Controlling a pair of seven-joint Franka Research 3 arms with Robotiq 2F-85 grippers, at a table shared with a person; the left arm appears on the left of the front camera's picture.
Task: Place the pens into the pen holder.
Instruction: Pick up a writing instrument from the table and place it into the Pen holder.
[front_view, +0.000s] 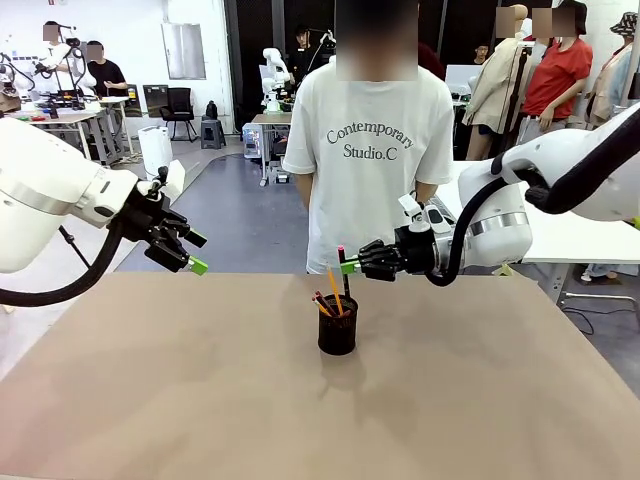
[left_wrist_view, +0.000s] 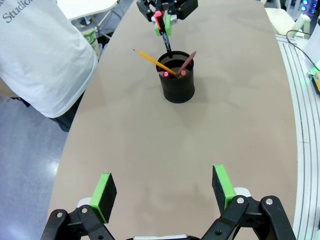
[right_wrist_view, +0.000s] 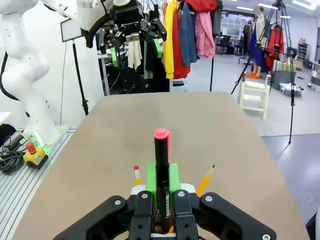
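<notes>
The black mesh pen holder (front_view: 337, 328) (left_wrist_view: 176, 80) stands in the middle of the table. A yellow-orange pen (front_view: 333, 289) (left_wrist_view: 152, 60) and a reddish-brown pen (front_view: 320, 301) (left_wrist_view: 188, 61) lean inside it. My right gripper (front_view: 348, 266) (right_wrist_view: 161, 182) is shut on the black pen with the red tip (front_view: 343, 262) (left_wrist_view: 161, 27) (right_wrist_view: 161, 165). That pen stands upright over the cup with its lower end at the rim. My left gripper (front_view: 196, 256) (left_wrist_view: 164, 192) hangs open and empty above the table's left side, well away from the cup.
A person in a white T-shirt (front_view: 375, 150) stands at the far edge behind the cup, hands off the table. The brown tabletop (front_view: 180, 380) is bare around the cup.
</notes>
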